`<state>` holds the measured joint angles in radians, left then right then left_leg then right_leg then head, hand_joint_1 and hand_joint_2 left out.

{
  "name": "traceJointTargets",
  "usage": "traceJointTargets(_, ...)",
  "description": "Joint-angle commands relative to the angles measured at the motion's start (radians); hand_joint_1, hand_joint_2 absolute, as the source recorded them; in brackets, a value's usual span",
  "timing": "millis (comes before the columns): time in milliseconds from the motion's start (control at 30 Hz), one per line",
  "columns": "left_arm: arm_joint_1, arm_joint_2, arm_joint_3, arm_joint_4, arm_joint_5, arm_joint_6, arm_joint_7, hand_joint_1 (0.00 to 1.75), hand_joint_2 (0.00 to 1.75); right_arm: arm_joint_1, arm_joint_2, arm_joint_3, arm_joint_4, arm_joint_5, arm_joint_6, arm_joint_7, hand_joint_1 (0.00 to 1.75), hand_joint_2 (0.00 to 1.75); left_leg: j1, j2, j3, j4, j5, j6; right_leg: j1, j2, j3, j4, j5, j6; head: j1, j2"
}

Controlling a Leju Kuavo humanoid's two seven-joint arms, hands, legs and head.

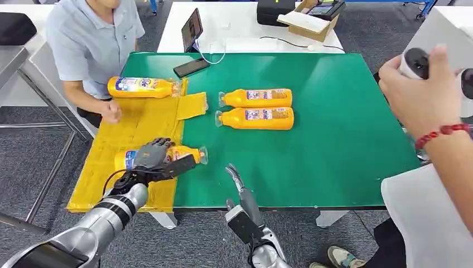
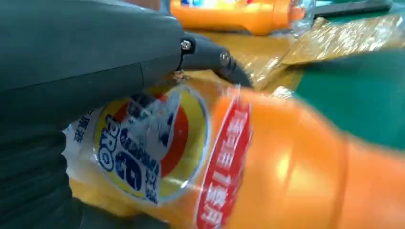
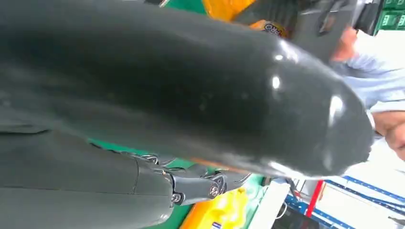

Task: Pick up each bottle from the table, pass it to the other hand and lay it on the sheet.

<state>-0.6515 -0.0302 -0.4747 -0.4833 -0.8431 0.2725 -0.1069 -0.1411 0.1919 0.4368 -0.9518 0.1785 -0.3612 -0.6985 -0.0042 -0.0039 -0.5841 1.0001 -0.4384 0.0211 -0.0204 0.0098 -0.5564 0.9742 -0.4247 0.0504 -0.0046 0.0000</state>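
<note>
Orange bottles with yellow and blue labels lie on a green table (image 1: 334, 139). My left hand (image 1: 151, 156) grips one bottle (image 1: 187, 153) lying on the near part of the yellow sheet (image 1: 139, 125), cap toward the green. The left wrist view has this bottle (image 2: 286, 167) close against my left hand (image 2: 71, 57). A second bottle (image 1: 139, 87) lies at the sheet's far end, also seen as the far bottle (image 2: 239, 12). Two more bottles (image 1: 256, 98) (image 1: 257, 118) lie side by side on the green. My right hand (image 1: 237, 181) hangs open over the table's front edge, holding nothing; my right hand (image 3: 167, 95) is dark up close.
A person in a blue shirt sits at the far left, one hand (image 1: 111, 111) resting on the sheet. Another person's arm with a red bracelet (image 1: 440, 131) reaches in at the right. A phone (image 1: 191, 67) and a propped tablet (image 1: 192, 28) lie at the far edge.
</note>
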Motion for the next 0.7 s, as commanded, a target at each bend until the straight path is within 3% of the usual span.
traceJointTargets(33, 0.218, -0.122, 0.351, -0.203, 0.534, -0.222, -0.339, 0.0, 1.75, -0.019, -0.011, -0.017, 0.075, -0.024, -0.044, 0.0, 0.0, 0.0, 0.001, 0.002, 0.003, -0.002, 0.0, -0.001, 0.001, 0.0, 0.003, -0.004, 0.0, -0.002, 0.0, 0.0)
traceJointTargets(133, 0.218, -0.122, 0.351, -0.203, 0.534, -0.222, -0.339, 0.0, 1.75, -0.019, -0.011, -0.017, 0.075, -0.024, -0.044, 0.0, 0.0, 0.0, 0.0, -0.003, 0.002, -0.001, -0.001, 0.0, 0.0, -0.003, 0.003, -0.002, -0.001, -0.001, 0.0, 0.0)
traceJointTargets(167, 0.259, -0.15, 0.384, -0.282, 0.659, -0.251, -0.347, 0.0, 1.75, -0.004, -0.018, -0.019, 0.061, -0.031, -0.059, 0.0, 0.0, 0.0, 0.001, -0.001, 0.0, 0.0, -0.002, -0.001, 0.001, -0.002, 0.002, -0.002, -0.001, -0.002, 0.001, 0.0)
traceJointTargets(267, 0.3, -0.186, 0.371, -0.433, 0.802, -0.11, -0.36, 0.0, 1.75, 0.002, -0.02, -0.022, 0.057, -0.034, -0.08, 0.0, 0.0, 0.0, 0.0, -0.002, -0.001, 0.0, -0.001, -0.001, 0.001, -0.002, 0.002, -0.003, -0.001, -0.002, 0.001, 0.0)
traceJointTargets(367, 0.316, -0.156, 0.288, -0.523, 0.824, 0.079, -0.372, 0.0, 1.75, 0.002, -0.022, -0.023, 0.059, -0.029, -0.09, 0.0, 0.0, 0.0, 0.0, -0.003, -0.004, 0.001, 0.0, -0.001, 0.0, -0.005, -0.002, -0.001, -0.001, -0.002, 0.001, 0.0)
traceJointTargets(533, 0.426, -0.169, 0.304, -0.799, 0.961, 0.211, -0.495, 0.0, 1.75, 0.028, -0.065, -0.004, -0.051, 0.009, -0.166, 0.0, 0.0, 0.0, 0.001, 0.0, -0.005, 0.001, -0.002, -0.001, 0.001, -0.002, -0.004, -0.001, -0.001, -0.002, 0.0, 0.0)
traceJointTargets(700, 0.454, -0.16, 0.292, -0.865, 0.961, 0.218, -0.471, 0.0, 1.75, 0.028, -0.074, -0.008, -0.056, 0.005, -0.159, 0.0, 0.0, 0.0, 0.001, -0.001, -0.006, 0.002, -0.002, -0.001, 0.001, -0.003, -0.004, -0.001, -0.002, -0.002, 0.001, 0.0)
